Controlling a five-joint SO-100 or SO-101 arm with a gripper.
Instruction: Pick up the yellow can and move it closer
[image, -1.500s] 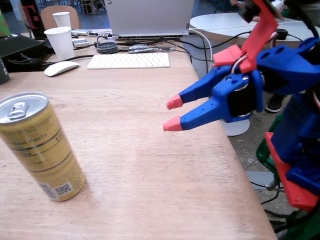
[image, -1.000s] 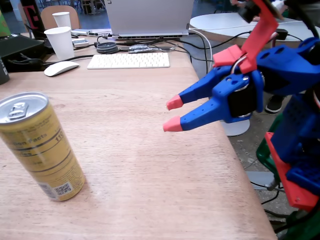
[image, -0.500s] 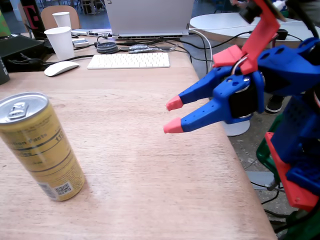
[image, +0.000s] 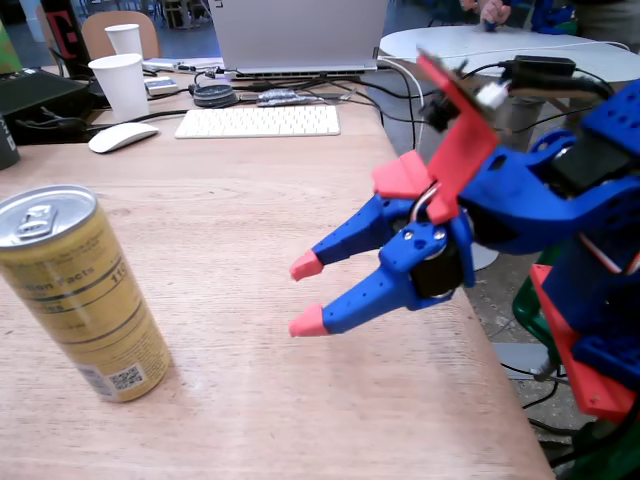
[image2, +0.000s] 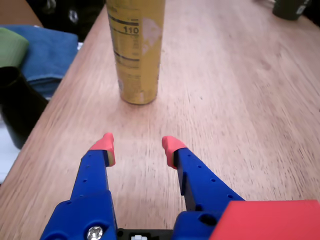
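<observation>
So the yellow can (image: 82, 292) stands upright on the wooden tabletop (image: 300, 200), near its edge in the wrist view, well apart from the tool (image: 306, 293). The tool is slightly open and empty, tips aimed at the can (image2: 136, 50). My guess: thin aluminium, smooth and a bit slippery, dents if squeezed hard, and tall enough to tip. I'd take it around the middle of the body, below the silver top, jaws square on both sides.

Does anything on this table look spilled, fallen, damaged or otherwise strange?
Nothing stands out. The tall yellow drink can stands upright and undented on the wooden table, with no liquid around it. The blue gripper is open, its red-tipped fingers apart from the can and empty.
</observation>
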